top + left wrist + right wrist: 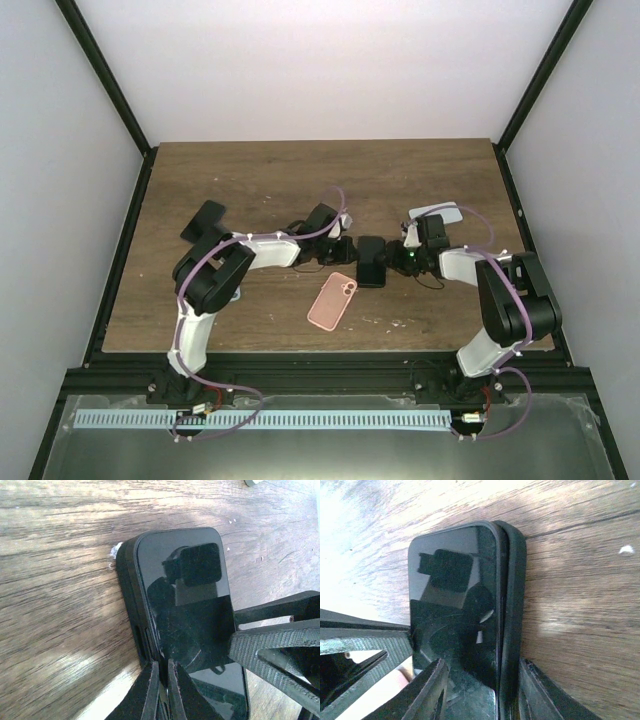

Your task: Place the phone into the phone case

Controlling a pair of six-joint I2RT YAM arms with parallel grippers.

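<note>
The phone lay mid-way across the desk, one long edge standing proud of the case. The left tool was closed at its end; the right tool straddled both, clamped or not I cannot tell. Uneven pressing could pop the seated edge out

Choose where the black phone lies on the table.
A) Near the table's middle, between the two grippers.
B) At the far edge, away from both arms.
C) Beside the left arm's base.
A: the top view shows the black phone lying flat, with the left gripper at one side of it and the right gripper at the other.
</note>
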